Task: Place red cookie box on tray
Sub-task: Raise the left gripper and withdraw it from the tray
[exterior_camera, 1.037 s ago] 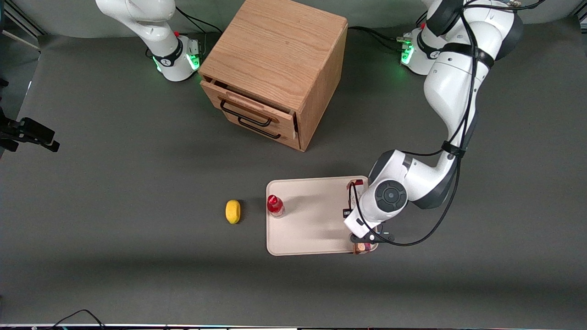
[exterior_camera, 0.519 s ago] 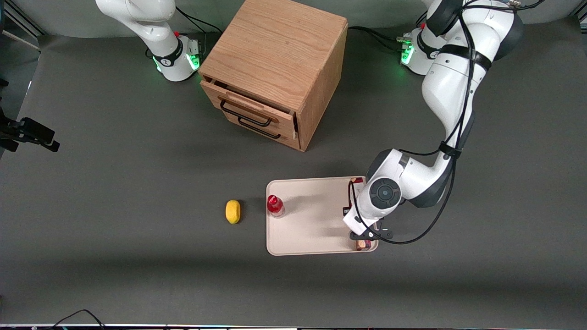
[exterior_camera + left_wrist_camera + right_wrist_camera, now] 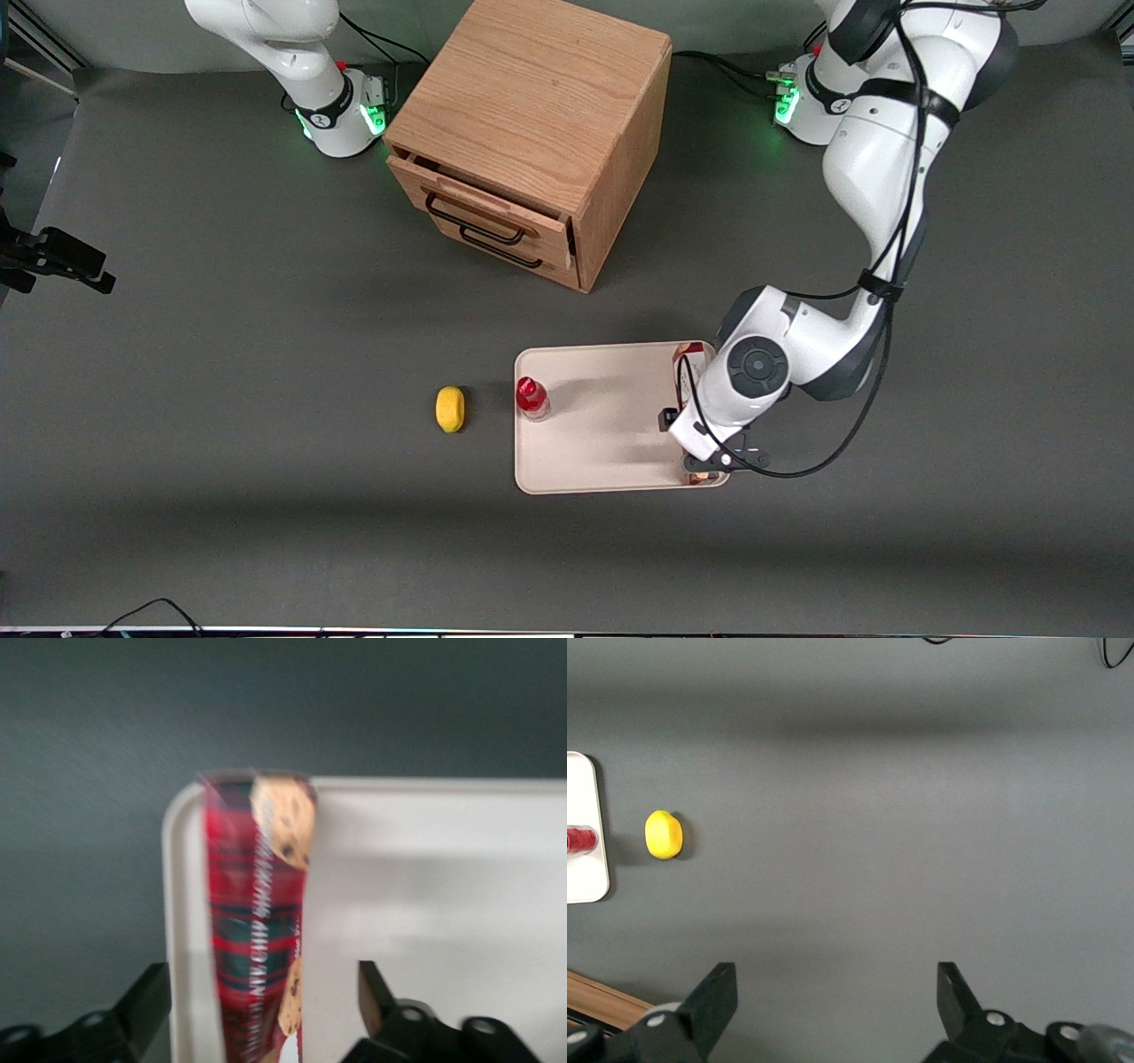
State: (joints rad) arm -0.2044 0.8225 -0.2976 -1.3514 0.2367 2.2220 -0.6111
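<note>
The long, narrow dark-red cookie box (image 3: pixel 257 921), printed in a plaid pattern with tan chocolate-chip cookies, lies flat on the cream-white rectangular tray (image 3: pixel 602 443) with rounded corners and a low rim. It runs along the tray's short edge at the working arm's end, just inside the rim, and one end reaches almost to a rounded corner of the tray. In the front view the white arm covers most of the box, so that only its two ends show: a red and white tip (image 3: pixel 690 352) at the tray edge nearer the cabinet and a tan, cookie-printed tip at the edge nearer the front camera. The left arm's gripper (image 3: pixel 264 1010) hangs directly over the box, in the front view over the part of it nearer the camera (image 3: pixel 714 458). Its two black fingers (image 3: pixel 146 1005) stand spread wide, one on each side of the box and clear of it, with pale tray surface showing between the box and the finger on the tray side. A small clear bottle with a red cap (image 3: pixel 531 398) stands upright on the tray at the short edge toward the parked arm's end. A yellow lemon-shaped object (image 3: pixel 450 408) lies on the dark grey tabletop (image 3: pixel 221 372) just beside that edge, off the tray. A light oak wooden drawer cabinet (image 3: pixel 532 133) with black handles stands farther from the front camera than the tray.
</note>
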